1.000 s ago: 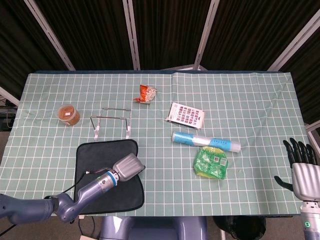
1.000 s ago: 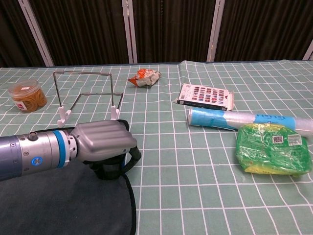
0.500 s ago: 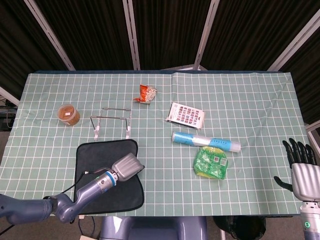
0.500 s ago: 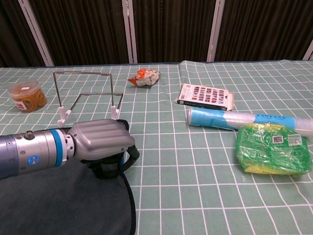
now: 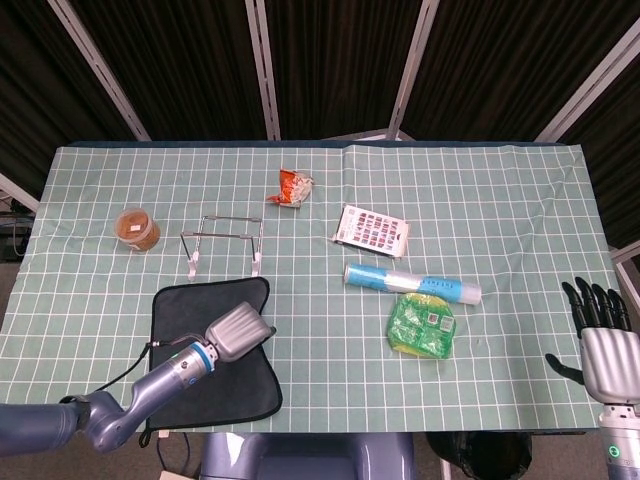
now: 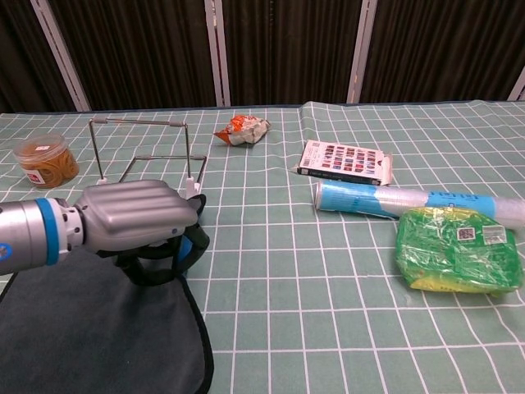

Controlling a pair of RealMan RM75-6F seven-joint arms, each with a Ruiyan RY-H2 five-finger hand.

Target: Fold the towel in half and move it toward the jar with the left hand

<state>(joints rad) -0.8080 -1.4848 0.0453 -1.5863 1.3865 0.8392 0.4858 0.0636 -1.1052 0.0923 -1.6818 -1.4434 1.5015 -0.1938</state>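
- The soft, dark towel [image 5: 205, 360] lies at the near left of the bench [image 5: 500, 200].
- The smooth grey left hand [image 6: 135, 217] grips the towel's right edge, lifting it.
- The round jar [image 5: 137, 229] stands far left.
- Only the head view shows the right hand [image 5: 603, 335], fingers spread, holding nothing.

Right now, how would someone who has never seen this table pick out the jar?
Start at the green checked tablecloth and go to its far left side. Left of the wire rack, behind the dark towel, stands the jar. It is the only round, clear container, filled with something brown.
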